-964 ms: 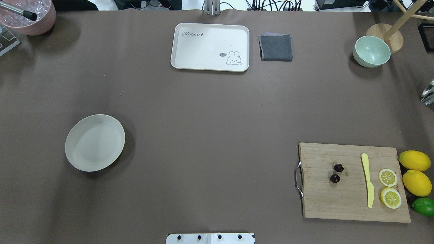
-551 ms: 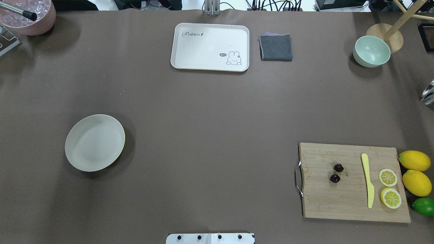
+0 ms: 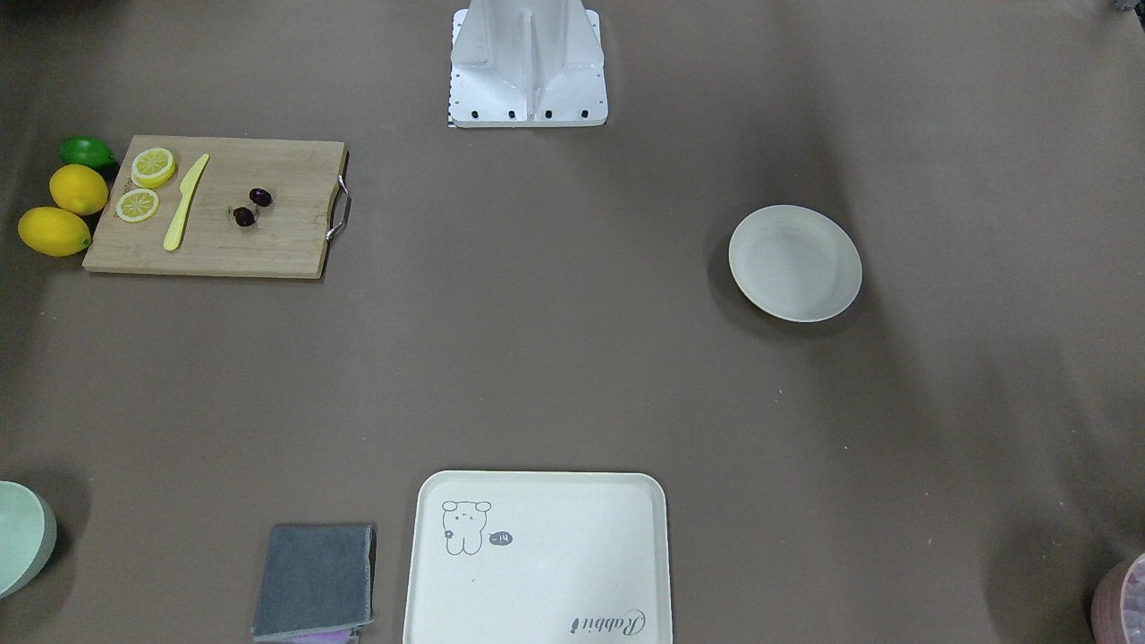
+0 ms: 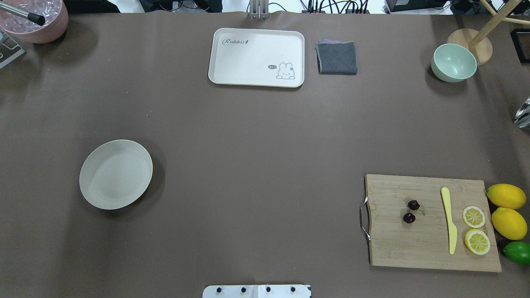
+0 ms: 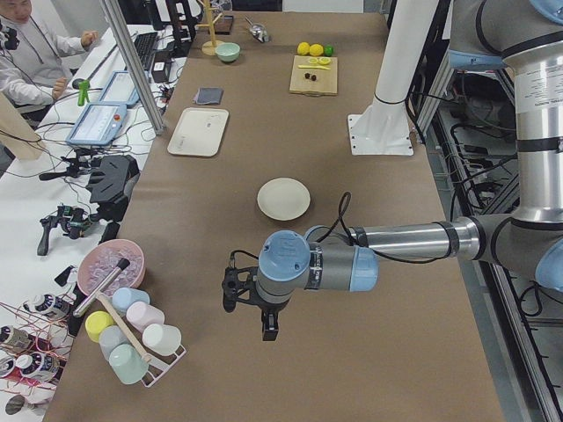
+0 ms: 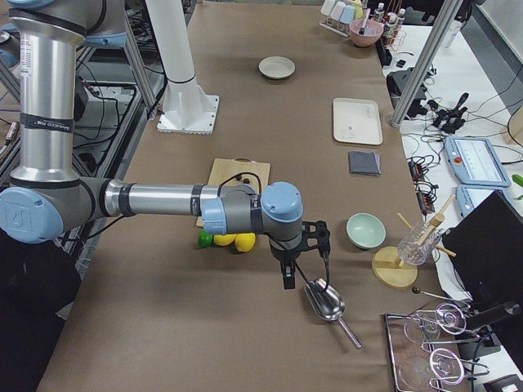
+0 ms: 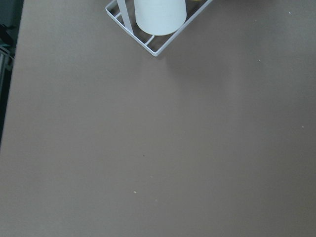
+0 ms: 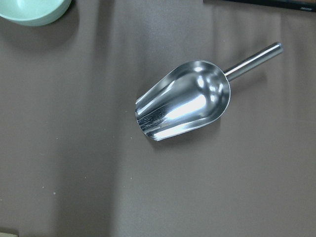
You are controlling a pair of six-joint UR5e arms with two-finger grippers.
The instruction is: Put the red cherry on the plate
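Observation:
Two tiny dark maroon cherries, the red cherry [image 4: 413, 205] [image 3: 260, 197], lie side by side on a wooden cutting board [image 4: 414, 244] at the right front of the table. The round off-white plate [image 4: 116, 174] [image 3: 794, 262] sits bare at the left. Neither gripper appears in the overhead or front views. My left gripper [image 5: 247, 315] hovers over the table's left end, far from the plate. My right gripper [image 6: 306, 265] hangs over a metal scoop beyond the board. I cannot tell whether either is open or shut.
The board also holds a yellow knife [image 4: 449, 219] and two lemon slices [image 4: 473, 217]; lemons and a lime [image 4: 517, 251] lie beside it. A cream tray [image 4: 256, 57], grey cloth [image 4: 337, 58] and mint bowl [image 4: 454, 63] line the far edge. A steel scoop [image 8: 185, 101] lies under the right wrist.

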